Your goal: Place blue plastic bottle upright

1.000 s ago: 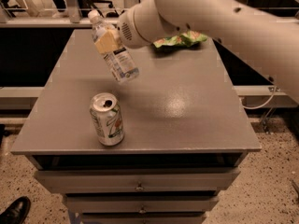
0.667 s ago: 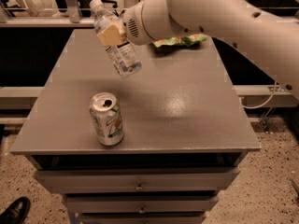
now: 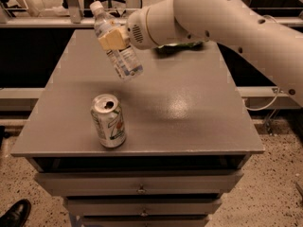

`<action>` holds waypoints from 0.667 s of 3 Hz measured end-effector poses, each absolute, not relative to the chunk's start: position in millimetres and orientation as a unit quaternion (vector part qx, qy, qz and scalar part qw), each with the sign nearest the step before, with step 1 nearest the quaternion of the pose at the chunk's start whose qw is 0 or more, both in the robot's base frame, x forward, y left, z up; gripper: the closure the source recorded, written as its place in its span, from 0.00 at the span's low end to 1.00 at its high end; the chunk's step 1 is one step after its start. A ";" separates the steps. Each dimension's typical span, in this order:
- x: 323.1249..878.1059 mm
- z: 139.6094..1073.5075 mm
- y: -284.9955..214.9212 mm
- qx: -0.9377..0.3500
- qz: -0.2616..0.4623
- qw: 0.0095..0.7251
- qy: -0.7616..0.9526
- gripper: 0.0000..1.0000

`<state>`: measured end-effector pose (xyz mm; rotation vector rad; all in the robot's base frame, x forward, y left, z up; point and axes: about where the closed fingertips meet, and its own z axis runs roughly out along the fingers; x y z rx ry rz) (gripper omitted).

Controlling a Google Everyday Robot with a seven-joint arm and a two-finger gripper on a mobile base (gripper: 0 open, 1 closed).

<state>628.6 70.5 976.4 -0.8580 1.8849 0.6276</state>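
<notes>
Blue plastic bottle hangs tilted in the air over the grey table's rear left, with its white cap up-left. Below it, a silver soda can stands upright near the front edge. The gripper clamps the bottle's upper body, and its white arm reaches off right past something green.

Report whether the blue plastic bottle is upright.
Tilted, not upright: the blue plastic bottle leans cap up-left, held in the hand above the table, clear of its top.

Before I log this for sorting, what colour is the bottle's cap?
White cap, camera view; the gripper holds the bottle tilted above the table.
</notes>
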 end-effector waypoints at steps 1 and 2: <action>631.4 969.8 66.4 -0.357 0.322 0.481 0.733 1.00; 635.6 969.8 48.1 -0.384 0.372 0.501 0.681 1.00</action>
